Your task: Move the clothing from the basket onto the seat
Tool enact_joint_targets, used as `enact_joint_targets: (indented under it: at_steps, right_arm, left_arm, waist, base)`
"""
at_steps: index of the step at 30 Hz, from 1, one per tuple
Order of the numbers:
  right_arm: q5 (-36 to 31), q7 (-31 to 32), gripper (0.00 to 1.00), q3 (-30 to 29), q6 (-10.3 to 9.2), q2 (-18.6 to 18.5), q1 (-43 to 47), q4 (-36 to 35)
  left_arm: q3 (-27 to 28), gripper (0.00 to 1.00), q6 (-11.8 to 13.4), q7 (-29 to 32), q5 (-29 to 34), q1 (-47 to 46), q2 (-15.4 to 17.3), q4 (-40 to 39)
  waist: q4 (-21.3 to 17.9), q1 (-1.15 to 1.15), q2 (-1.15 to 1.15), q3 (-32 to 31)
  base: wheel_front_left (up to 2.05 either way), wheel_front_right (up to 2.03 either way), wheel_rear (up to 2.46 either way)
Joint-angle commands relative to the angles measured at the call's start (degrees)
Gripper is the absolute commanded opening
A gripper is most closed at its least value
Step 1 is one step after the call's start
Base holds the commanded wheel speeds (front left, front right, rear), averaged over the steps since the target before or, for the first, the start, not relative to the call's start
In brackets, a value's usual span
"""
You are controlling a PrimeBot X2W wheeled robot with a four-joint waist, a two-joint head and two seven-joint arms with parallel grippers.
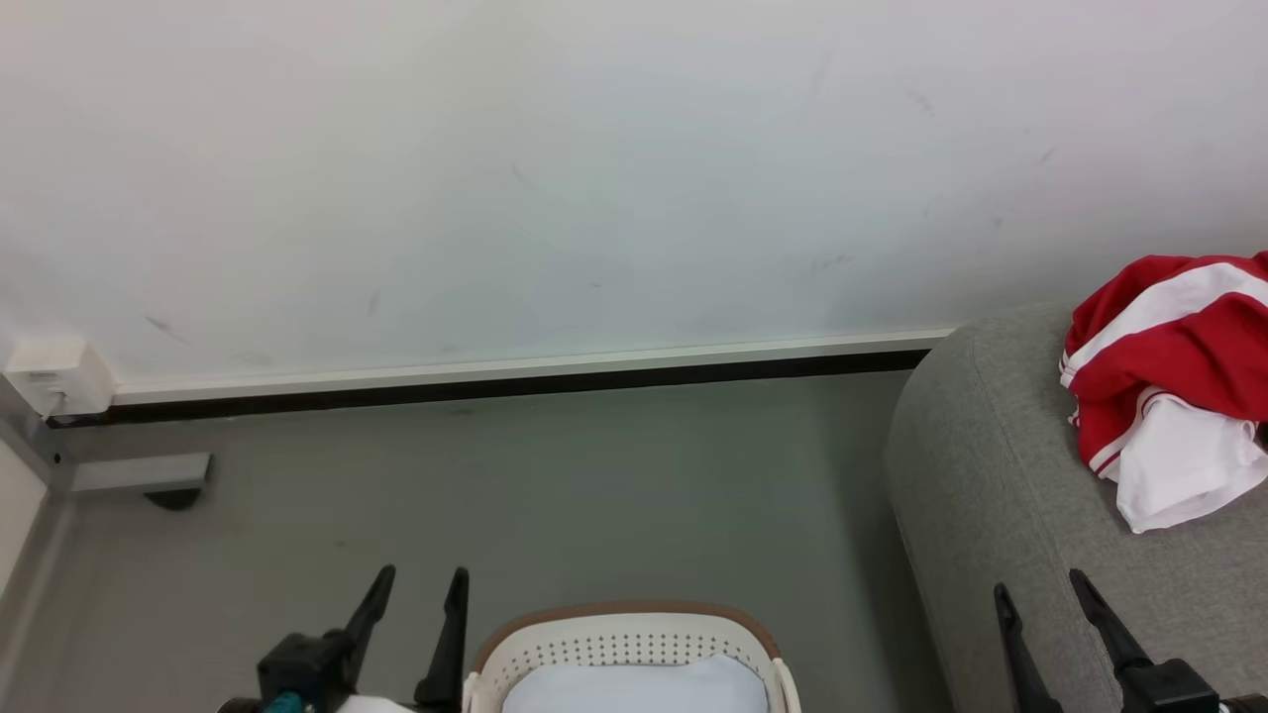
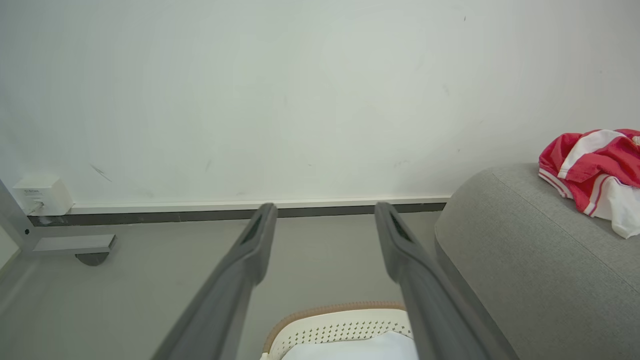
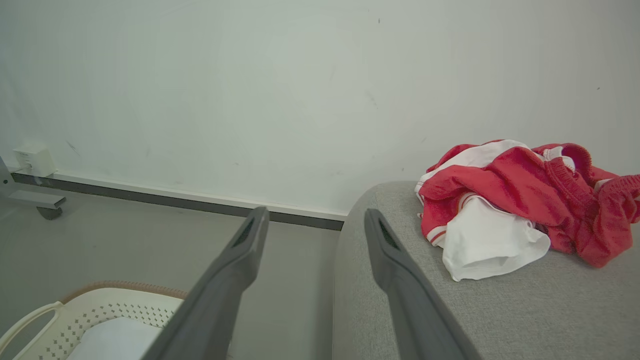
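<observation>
The red clothing (image 1: 1169, 381) with white stripes and a white panel lies crumpled on the grey seat (image 1: 1001, 475) at the right; the right wrist view shows the clothing (image 3: 520, 200) on the seat (image 3: 525, 310) too. The cream basket (image 1: 624, 649) with a brown rim stands on the floor at bottom centre, a white cloth lying inside. My left gripper (image 1: 421, 584) is open just left of the basket, holding nothing. My right gripper (image 1: 1040, 589) is open over the seat's front, below the clothing, also holding nothing.
A white wall with a dark skirting strip (image 1: 495, 381) runs across the back. A white box (image 1: 54, 376) and a grey bracket (image 1: 139, 475) sit at the far left corner. Grey floor (image 1: 594, 485) lies between basket, wall and seat.
</observation>
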Motion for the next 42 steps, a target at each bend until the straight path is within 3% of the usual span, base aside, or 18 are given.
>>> enact_joint_targets:
  at_steps: [1, 20, 42]
  right_arm:
    - [-0.5, 0.0, 1.00, 0.1, -0.15, 0.3, 0.6, 0.2]
    - [0.9, 0.0, 1.00, -0.9, -0.15, 1.7, 0.7, 1.7]
    - [2.8, 0.0, 1.00, 0.0, -0.15, 1.7, 0.4, 2.4]
  left_arm:
    - [0.9, 1.00, -0.3, -0.1, 1.2, 1.2, -0.4, 0.5]
    - [12.6, 1.00, -5.9, -0.1, 9.6, 5.7, -7.0, 1.0]
    - [17.3, 1.00, -9.4, -0.1, 13.4, 5.8, -9.4, 2.1]
  waist:
    - [-0.2, 0.01, 0.00, -0.1]
    - [-0.5, 0.01, 0.00, -0.4]
    - [-0.4, 0.01, 0.00, -0.3]
  base:
    - [0.00, 0.00, 0.00]
    - [0.00, 0.00, 0.00]
    - [0.00, 0.00, 0.00]
